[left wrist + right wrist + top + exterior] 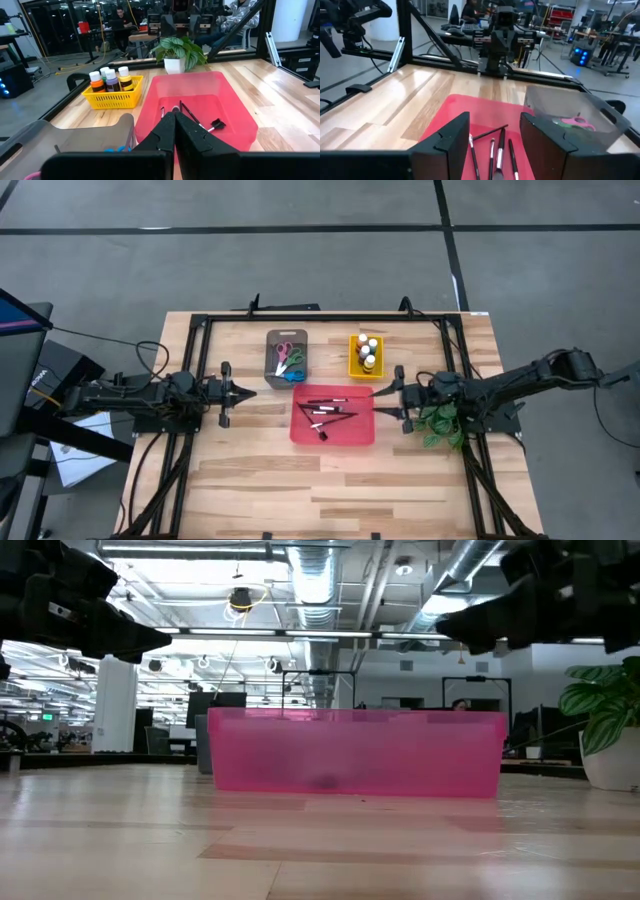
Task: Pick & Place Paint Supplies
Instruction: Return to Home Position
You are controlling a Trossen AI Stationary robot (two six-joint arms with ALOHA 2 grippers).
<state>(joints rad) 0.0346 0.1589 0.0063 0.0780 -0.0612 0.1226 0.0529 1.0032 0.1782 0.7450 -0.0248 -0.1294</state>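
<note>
Several thin dark-handled paintbrushes point(327, 412) lie in the red tray point(360, 435) at the table's middle. Scissors point(288, 358) lie in the grey tray point(272, 340) behind it. Paint bottles point(369, 350) stand in the yellow basket point(354, 368). My left gripper point(246, 391) is shut and hangs level above the table, left of the red tray, pointing at it. My right gripper point(384, 392) is open and level at the tray's right edge. In the right wrist view its fingers point(495, 134) have nothing between them, with the brushes point(492, 150) below.
A green leafy plant in a white pot point(441, 426) stands beside my right arm, right of the red tray. A black frame point(320, 317) runs round the work area. Bare wood point(330, 490) lies toward the near edge.
</note>
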